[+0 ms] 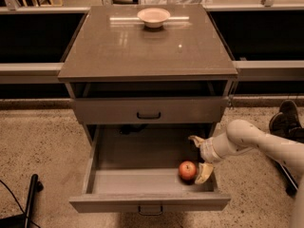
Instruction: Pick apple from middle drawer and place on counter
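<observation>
Fingers (204, 173) of our gripper (195, 159) are spread wide, holding nothing; we see one just beside the apple (187, 170), which sits in the right front corner of the open middle drawer (142, 182). Farther back, the counter (142, 51) carries a pale bowl (153, 16).

The robot's single white arm (266, 144) reaches in from the right and bends at a rounded joint just above and right of the end effector (200, 156). The end effector hangs low, angled down and leftward, its two pale fingers (205, 173) spread wide, one above the other.
</observation>
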